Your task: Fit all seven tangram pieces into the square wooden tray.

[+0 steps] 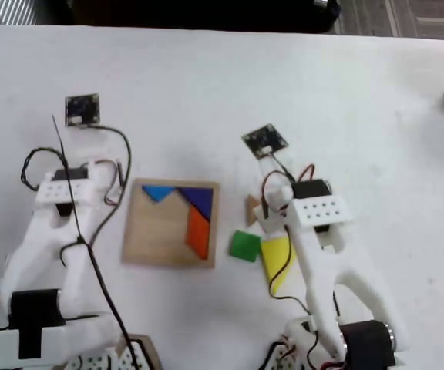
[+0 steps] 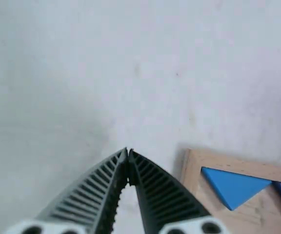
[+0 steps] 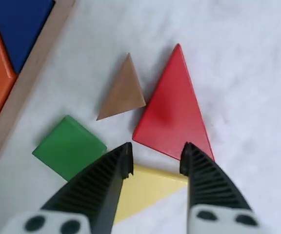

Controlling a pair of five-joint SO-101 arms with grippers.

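The square wooden tray point(image 1: 149, 231) is lying on the white worktop point(image 1: 206, 92) between the two arms. Inside it, a light blue triangle point(image 1: 158, 192) is sitting in the far-left corner, a dark blue piece point(image 1: 199, 199) at the far right, and an orange piece point(image 1: 198, 233) along the right wall. Just right of the tray are lying a green square point(image 3: 70, 146), a small brown triangle point(image 3: 122, 92), a red triangle point(image 3: 172, 112) and a yellow piece point(image 3: 145, 187), probably a triangle, though it is partly covered. The right gripper point(image 3: 155, 158) is hovering where red and yellow meet, fingers spread apart. The left gripper point(image 2: 128, 153) is hanging over bare worktop left of the tray's far-left corner, fingers pressed together on nothing.
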